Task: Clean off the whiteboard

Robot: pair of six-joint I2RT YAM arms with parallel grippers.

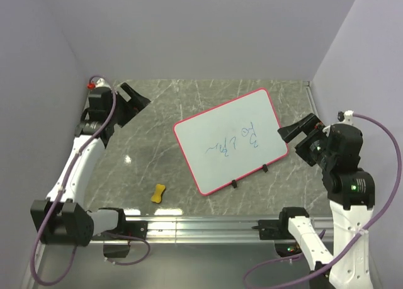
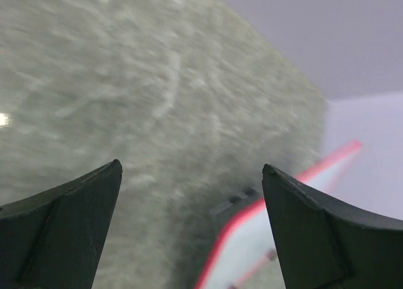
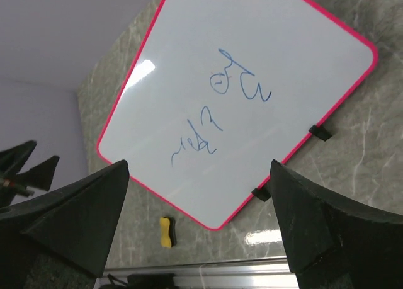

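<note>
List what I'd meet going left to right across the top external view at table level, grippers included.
left gripper → yellow sponge → whiteboard → right gripper

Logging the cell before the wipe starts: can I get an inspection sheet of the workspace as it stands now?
Surface: grey marbled tabletop, glossy, with light glare.
Job's things: white rectangular whiteboard with a red-pink frame lies flat and skewed; its blue scribbles are unerased. Two black clips sit on its near long edge.
Clutter: small yellow sponge on the table, near-left of the board and apart from it.
Claws: left claw open and empty, over bare table left of the board. Right claw open and empty, beside the board's right end.
Cables: purple cable along the left arm, another along the right.
Surroundings: pale lilac walls on three sides; metal rail at the near edge.
</note>
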